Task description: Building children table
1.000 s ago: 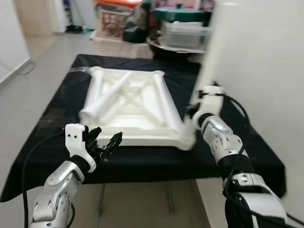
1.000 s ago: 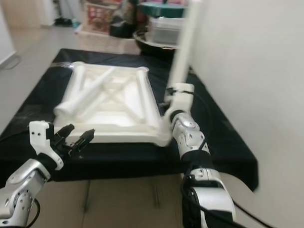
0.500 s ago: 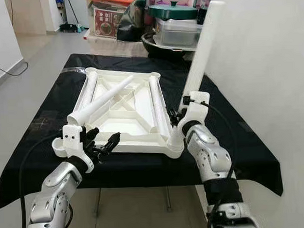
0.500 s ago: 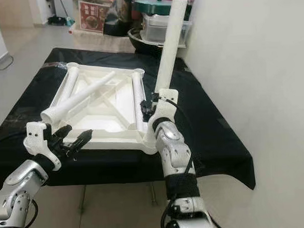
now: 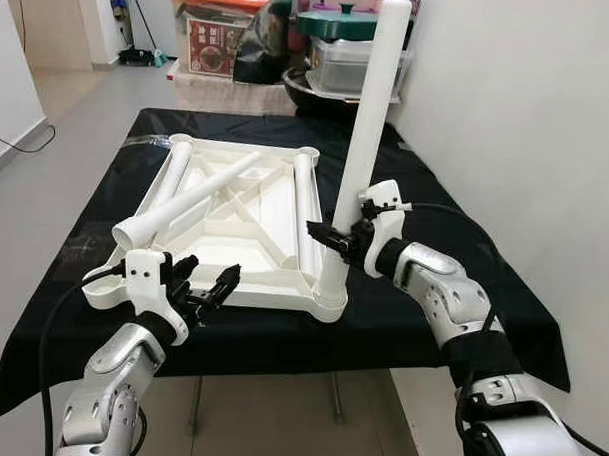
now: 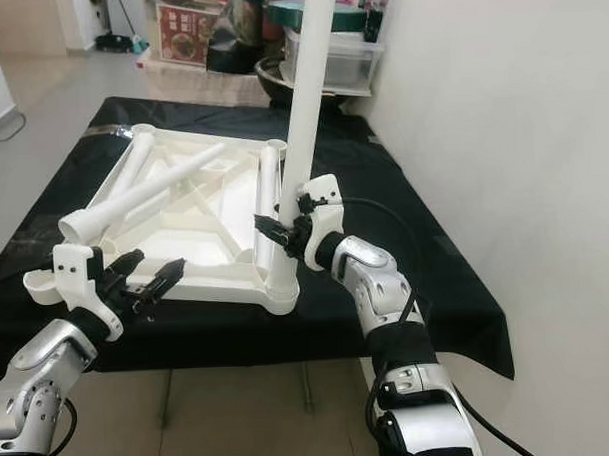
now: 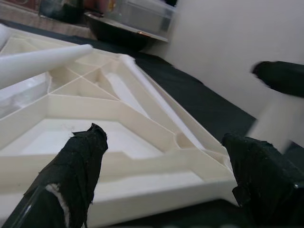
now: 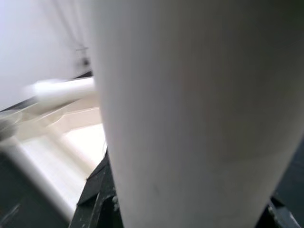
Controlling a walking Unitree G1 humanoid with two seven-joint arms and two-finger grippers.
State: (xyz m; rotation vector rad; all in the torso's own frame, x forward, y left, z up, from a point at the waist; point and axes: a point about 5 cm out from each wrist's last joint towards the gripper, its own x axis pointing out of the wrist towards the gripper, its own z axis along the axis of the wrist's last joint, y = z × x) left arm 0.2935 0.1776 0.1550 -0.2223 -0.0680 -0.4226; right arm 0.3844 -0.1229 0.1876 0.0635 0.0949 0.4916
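Here the right end effector [image 5: 337, 237] clamps the upright table leg [image 5: 367, 146]; the left end effector [image 5: 208, 284] hovers, fingers apart

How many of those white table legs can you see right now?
4. One upright leg stands at the tabletop's near right corner, held by the right gripper. Two lie along its left and right edges, one lies diagonally across it. None seems hidden.

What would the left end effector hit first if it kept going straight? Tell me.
Probably the near edge of the tabletop: the open left end effector points at it just ahead. Depth is uncertain.
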